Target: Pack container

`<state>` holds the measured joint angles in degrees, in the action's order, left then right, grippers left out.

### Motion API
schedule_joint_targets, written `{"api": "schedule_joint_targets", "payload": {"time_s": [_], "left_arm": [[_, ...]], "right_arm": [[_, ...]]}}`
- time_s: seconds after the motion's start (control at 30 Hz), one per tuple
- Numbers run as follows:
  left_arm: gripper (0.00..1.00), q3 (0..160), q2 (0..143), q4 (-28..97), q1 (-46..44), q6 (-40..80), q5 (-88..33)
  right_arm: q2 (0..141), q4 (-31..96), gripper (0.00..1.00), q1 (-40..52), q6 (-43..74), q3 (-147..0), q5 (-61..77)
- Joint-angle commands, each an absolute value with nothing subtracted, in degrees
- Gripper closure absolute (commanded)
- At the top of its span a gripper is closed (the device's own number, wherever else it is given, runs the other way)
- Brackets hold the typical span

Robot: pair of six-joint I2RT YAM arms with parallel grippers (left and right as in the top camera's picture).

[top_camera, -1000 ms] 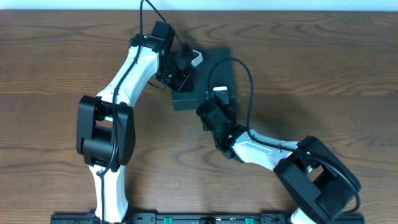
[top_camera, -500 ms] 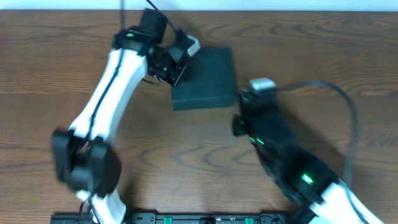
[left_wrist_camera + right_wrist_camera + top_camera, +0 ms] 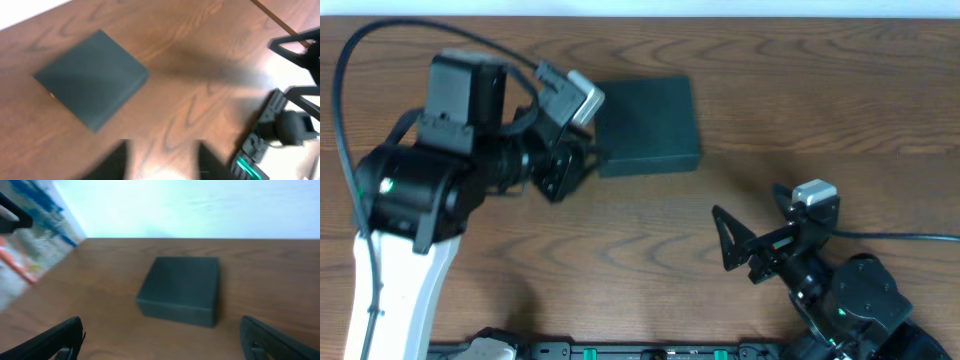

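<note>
**Two-arm packing station, seen from overhead and from both wrists.** The brown wood-grain counter (image 3: 840, 100) fills the field.

The left arm (image 3: 415, 190), white with black joints, occupies the 9 o'clock side and looms large in the overhead view. Its forearm reaches toward 2 o'clock. The right arm (image 3: 855, 300), black and white, sits at 5 o'clock with its forearm pointing toward 9 o'clock.

The box (image 3: 648, 125), dark teal-black and matte, lies flat on the counter at 12 o'clock with its lid down. A dark rail (image 3: 650, 352) with green marks runs along the counter's 6 o'clock edge.

The left tool (image 3: 161, 150) is open. In the left wrist view its two blurred dark fingers (image 3: 117, 160) stand apart with bare counter between them. The box lies beyond them toward 10 o'clock and touches neither finger. From overhead this tool appears at the box's 9 o'clock edge.

The right tool (image 3: 160, 325) is wide open and holds nothing. In the right wrist view its fingers (image 3: 55, 342) sit at the lower corners of the frame, and the box lies well beyond them at 12 o'clock. From overhead this tool is well apart from the box, at the box's 5 o'clock.

The left wrist camera (image 3: 575, 95) and the right wrist camera (image 3: 815, 193) are pale grey blocks. One black cable (image 3: 350, 70) arcs over the left arm at 10 o'clock. A second cable (image 3: 910, 237) leaves the right arm toward 3 o'clock.
</note>
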<state>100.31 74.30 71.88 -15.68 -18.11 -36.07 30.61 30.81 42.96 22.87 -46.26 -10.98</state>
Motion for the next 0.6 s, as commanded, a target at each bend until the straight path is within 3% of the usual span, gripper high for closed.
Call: {"api": "schedule_joint_targets", "payload": {"time_s": [0.0,0.57], "left_arm": [[0.05,101.0,72.6,74.8,-15.4,-17.5,-37.1],[0.05,101.0,72.4,78.7,-15.4,-17.6,-36.6]], "right_arm": [[31.2,31.7,0.01,42.8,27.2,-46.1,-4.4],[31.8,47.5,0.01,42.8,30.2,-46.1,-4.4]]}}
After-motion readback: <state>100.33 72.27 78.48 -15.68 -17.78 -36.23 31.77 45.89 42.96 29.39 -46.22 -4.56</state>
